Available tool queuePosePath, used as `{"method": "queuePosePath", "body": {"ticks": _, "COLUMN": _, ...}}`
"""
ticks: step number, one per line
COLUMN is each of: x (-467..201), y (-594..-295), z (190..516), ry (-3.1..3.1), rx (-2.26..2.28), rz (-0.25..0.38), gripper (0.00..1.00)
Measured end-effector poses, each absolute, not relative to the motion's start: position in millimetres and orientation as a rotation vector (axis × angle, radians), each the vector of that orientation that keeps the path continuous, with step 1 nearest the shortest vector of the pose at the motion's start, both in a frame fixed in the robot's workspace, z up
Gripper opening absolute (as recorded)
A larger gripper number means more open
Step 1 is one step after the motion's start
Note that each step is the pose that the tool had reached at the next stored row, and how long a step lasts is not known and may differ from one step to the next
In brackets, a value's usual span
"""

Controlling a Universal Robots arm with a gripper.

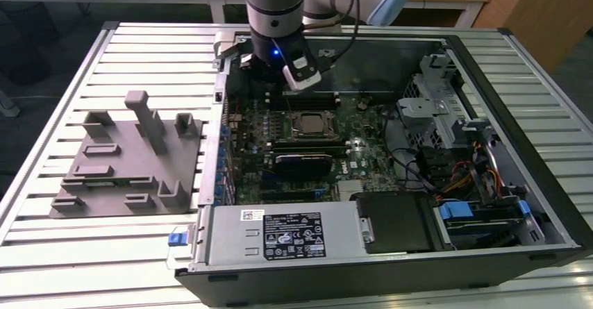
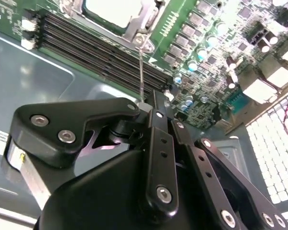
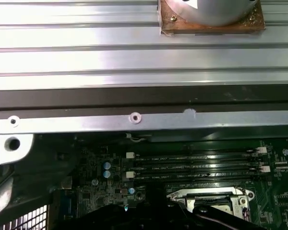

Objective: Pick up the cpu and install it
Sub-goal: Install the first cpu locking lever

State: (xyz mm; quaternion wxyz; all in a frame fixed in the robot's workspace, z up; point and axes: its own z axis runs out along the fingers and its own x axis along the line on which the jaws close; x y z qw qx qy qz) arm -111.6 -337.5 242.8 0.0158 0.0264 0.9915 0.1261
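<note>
There is one cpu (image 2: 110, 10), one end effector (image 1: 266, 80), one open computer case (image 1: 519, 66) and one grey fixture tray (image 1: 102, 184), all on a slatted metal worktop (image 1: 148, 52). The tray stands beside the case, on the exterior view's left. Inside the case, a row of black memory slots (image 2: 96, 52) runs beside the socket, and a black heatsink (image 1: 301, 162) sits on its other side. In the first wrist view, the end effector's black links cover part of the socket. The end effector hangs above the memory slots; it is shut, with nothing in it. The cpu lies in the socket, a pale silver square inside the metal frame.
</note>
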Motion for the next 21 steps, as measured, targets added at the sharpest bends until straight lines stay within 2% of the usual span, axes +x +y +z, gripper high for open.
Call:
{"method": "queuePosePath", "body": {"ticks": 11, "x": -77.7, "y": -337.5, "z": 242.9, "ry": 3.084, "rx": 0.082, "rz": 0.392, "gripper": 0.11}}
{"method": "queuePosePath", "body": {"ticks": 21, "x": -77.0, "y": -337.5, "z": 242.8, "ry": 3.084, "rx": 0.082, "rz": 0.392, "gripper": 0.11}}
